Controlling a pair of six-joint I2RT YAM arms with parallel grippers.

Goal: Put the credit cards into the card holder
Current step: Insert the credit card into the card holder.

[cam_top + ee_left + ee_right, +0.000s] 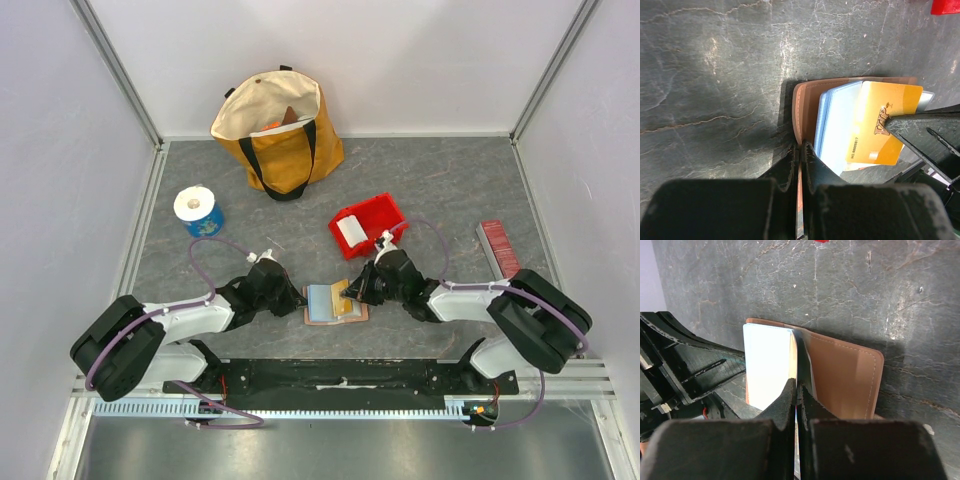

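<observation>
Now clenches the left end effector [800,148] on the edge of the card holder [805,107], open on the desk [715,75]; grasps the yellow credit card [880,120] over it with the right end effector [796,386].

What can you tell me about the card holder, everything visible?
The card holder is tan-brown, leather-like, with a stitched rounded edge. It lies open on the grey table. The left tool is shut on its edge. Over its inside lie light blue plastic sleeves and a yellow card, pinched by the right tool.
</observation>
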